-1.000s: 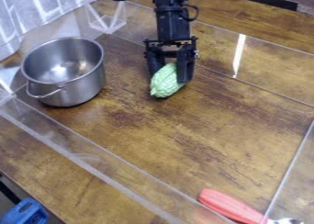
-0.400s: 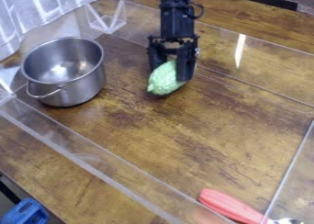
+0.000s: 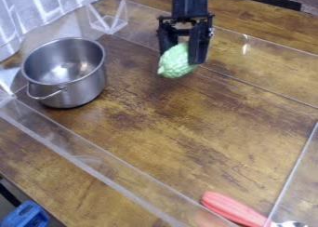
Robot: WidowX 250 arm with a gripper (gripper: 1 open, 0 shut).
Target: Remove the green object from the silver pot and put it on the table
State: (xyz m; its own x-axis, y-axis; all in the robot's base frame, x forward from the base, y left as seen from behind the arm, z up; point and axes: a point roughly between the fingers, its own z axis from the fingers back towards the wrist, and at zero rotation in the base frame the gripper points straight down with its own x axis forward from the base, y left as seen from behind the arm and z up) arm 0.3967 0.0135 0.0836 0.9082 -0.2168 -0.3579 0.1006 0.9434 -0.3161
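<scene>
The light-green bumpy lump (image 3: 180, 61) is grasped by the black fingers (image 3: 185, 44), outside the shiny steel pot (image 3: 77, 91). Clearance beneath it cannot be judged. It should be lowered gently until supported by the brown wood-grain counter (image 3: 168, 133), then released without sideways drag.

Here's the pot (image 3: 65, 73) over at the left of the worktop (image 3: 187, 119), and the lump (image 3: 176, 60) sits to its right, just below the tool (image 3: 184, 33), worktop contact hard to call. Down at the lower right, well apart from both, lies the handle (image 3: 233, 208)! Low walls (image 3: 112, 166) run along the worktop's edges, one before the pot, one behind the lump.
</scene>
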